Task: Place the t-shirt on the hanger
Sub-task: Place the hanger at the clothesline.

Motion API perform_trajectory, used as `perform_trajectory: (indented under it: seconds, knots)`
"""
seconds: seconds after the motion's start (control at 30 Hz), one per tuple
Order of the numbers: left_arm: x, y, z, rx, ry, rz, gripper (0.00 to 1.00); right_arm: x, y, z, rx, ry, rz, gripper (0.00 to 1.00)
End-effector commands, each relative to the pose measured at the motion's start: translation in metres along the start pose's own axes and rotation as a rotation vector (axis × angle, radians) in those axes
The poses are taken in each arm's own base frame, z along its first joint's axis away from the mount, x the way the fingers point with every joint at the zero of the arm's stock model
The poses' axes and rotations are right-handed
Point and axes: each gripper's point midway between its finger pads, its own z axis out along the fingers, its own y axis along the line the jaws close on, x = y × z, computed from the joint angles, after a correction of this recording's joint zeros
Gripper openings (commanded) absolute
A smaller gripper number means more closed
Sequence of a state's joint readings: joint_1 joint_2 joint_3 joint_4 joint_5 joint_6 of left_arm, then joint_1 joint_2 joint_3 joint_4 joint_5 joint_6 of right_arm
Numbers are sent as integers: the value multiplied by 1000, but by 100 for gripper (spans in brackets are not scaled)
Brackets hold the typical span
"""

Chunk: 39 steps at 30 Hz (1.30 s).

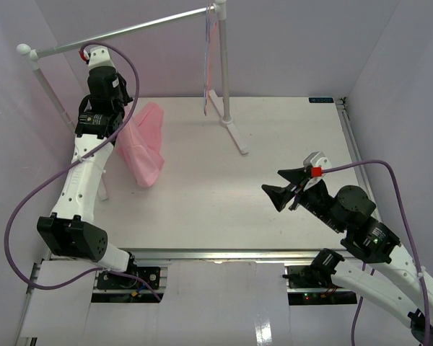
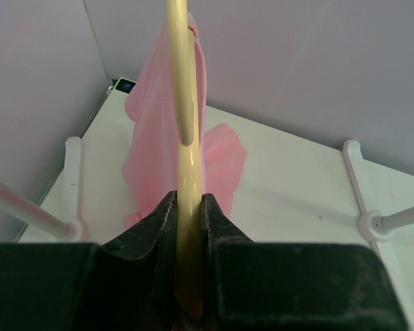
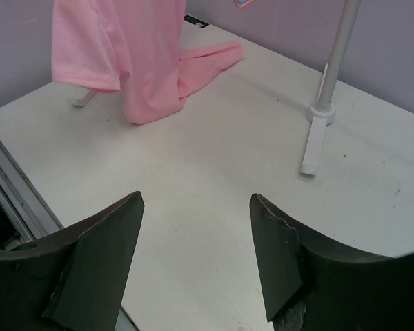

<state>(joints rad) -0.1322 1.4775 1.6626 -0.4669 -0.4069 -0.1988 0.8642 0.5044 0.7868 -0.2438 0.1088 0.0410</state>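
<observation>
Left tool (image 2: 188, 207) clamps hanger (image 2: 183, 103); t-shirt (image 1: 144, 148) draped, hem seemingly touching table (image 1: 274, 122); right tool (image 3: 194, 200) open.

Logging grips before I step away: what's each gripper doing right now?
Left gripper: closed on the hanger.
Right gripper: open, holding nothing.

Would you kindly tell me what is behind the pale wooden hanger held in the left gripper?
The light pink cotton t-shirt hangs behind the pale tan wooden hanger, its lower end on the white table. The cloth covers whatever is behind it.
</observation>
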Motion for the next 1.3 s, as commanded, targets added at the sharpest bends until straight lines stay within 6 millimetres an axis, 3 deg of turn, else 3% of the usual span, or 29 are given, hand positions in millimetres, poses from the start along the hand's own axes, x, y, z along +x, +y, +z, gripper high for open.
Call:
perform_trajectory:
  seconds: [0.0, 0.17, 0.27, 0.4, 0.63, 1.03, 1.27]
  knots:
    - [-25, -1, -18, 44, -78, -46, 0, -7, 1, -1, -8, -41, -12, 70]
    - [-13, 1, -17, 44, -59, -36, 0, -9, 1, -4, -10, -51, -10, 70]
    - [-13, -9, -30, 133, -58, -11, 0, -8, 0, -4, -6, -50, -10, 70]
    - [-29, -10, -54, 188, -104, -19, 0, -7, 1, -3, -6, -52, -6, 70]
    - [-64, -14, -79, 241, -163, -36, 0, 0, 9, -3, -48, -49, 23, 69]
    - [-88, -12, -74, 214, -244, 27, 0, 19, 27, -22, -150, -79, 93, 69]
    - [-79, -25, -62, 262, -231, 41, 0, 39, 36, -29, -195, -75, 145, 69]
